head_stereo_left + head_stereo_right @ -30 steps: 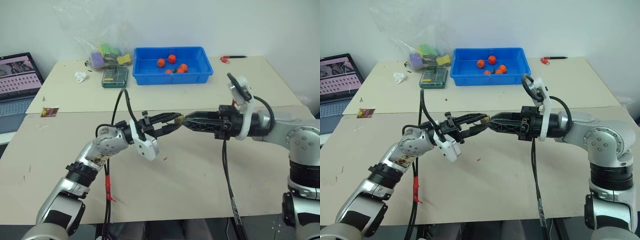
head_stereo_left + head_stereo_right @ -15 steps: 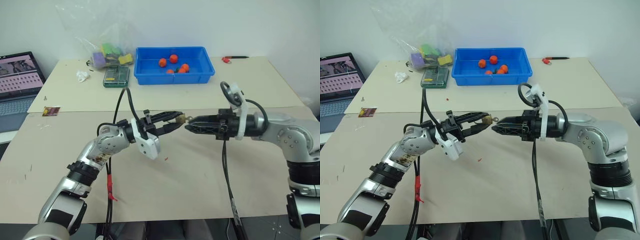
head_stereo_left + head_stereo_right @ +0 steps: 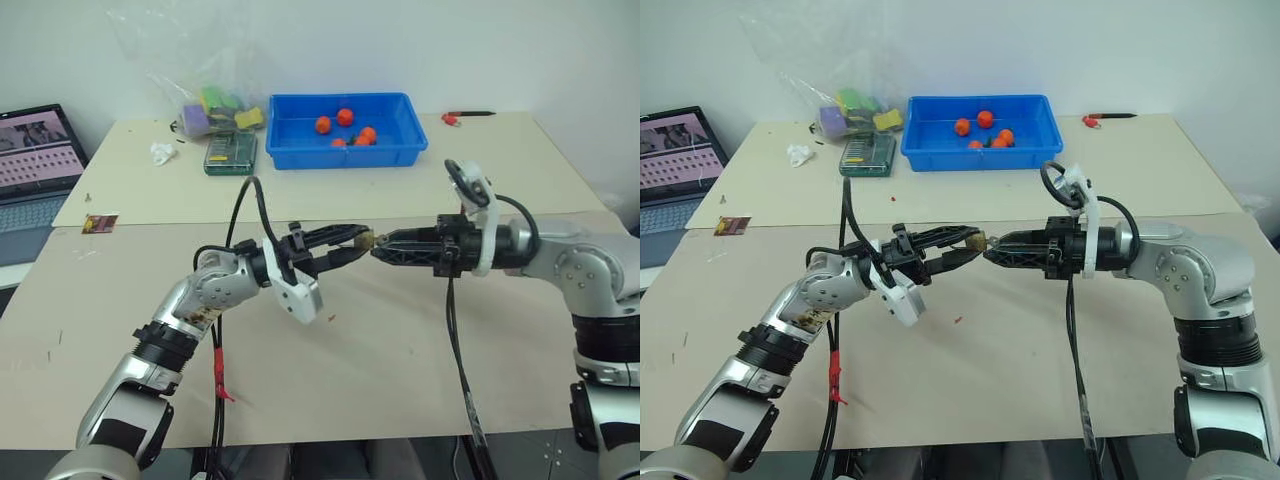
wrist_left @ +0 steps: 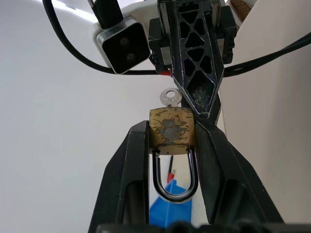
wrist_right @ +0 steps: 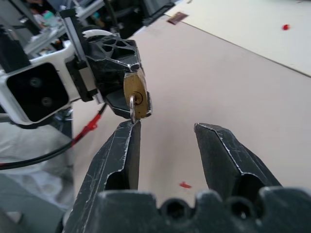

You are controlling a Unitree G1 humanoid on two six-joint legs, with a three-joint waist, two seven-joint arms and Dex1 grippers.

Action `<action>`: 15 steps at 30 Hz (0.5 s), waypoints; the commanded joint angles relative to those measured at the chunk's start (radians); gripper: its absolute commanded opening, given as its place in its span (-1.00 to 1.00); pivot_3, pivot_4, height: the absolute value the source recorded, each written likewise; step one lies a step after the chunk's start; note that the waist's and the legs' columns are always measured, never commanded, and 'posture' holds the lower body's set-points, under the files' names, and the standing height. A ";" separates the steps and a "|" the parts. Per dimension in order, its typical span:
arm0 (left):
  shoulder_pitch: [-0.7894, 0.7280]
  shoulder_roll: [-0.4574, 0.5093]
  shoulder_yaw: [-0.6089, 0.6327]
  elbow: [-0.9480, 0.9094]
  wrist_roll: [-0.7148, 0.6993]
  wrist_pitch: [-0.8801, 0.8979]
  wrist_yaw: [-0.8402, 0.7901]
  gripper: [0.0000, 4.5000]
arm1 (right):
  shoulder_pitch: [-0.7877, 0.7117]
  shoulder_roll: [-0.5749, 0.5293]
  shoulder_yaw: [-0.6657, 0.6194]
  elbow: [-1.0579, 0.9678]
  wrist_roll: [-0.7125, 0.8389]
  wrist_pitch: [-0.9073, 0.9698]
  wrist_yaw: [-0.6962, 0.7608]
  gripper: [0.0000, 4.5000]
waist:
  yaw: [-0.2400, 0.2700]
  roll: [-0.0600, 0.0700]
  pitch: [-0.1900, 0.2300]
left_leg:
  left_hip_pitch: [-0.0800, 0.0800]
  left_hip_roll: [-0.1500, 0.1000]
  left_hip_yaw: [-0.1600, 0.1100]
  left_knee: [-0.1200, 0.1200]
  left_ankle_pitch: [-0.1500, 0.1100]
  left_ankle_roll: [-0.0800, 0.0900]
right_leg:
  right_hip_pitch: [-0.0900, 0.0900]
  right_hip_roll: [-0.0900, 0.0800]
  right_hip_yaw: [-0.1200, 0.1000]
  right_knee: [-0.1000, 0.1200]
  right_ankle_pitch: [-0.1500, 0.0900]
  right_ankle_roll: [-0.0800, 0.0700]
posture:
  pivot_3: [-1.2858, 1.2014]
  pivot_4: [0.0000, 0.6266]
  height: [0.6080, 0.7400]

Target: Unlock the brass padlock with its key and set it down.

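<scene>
The brass padlock (image 4: 171, 128) is held above the table, my left gripper (image 4: 171, 132) shut on its body. Its silver shackle (image 4: 174, 182) points back between the left fingers. A silver key (image 4: 170, 97) sticks out of the padlock's far end. My right gripper (image 5: 165, 127) faces it from the right, open, one fingertip (image 5: 130, 131) right at the key (image 5: 132, 109) and the other standing off to the side. In the head views the two grippers meet tip to tip at the padlock (image 3: 365, 240) over the table's middle.
At the back of the table stand a blue bin (image 3: 400, 150) with orange-red balls, a green box (image 3: 230, 152) and a plastic bag (image 3: 215, 105) of coloured things. A laptop (image 3: 35, 160) sits at far left. Black cables (image 3: 455, 340) hang from both wrists.
My right gripper drew back a little from the padlock half a second ago, and its tips are now at the key again, the wrist turned. The left gripper has held still.
</scene>
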 commanded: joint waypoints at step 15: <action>-0.027 -0.026 0.016 -0.012 0.013 0.002 0.007 -0.64 | -0.034 0.011 -0.011 -0.067 0.025 0.014 -0.018 0.00 | 0.000 0.000 0.000 | 0.000 0.000 0.000 0.000 0.000 0.000 | 0.000 0.000 0.000 0.000 0.000 0.000 | 0.03 -0.52 1.00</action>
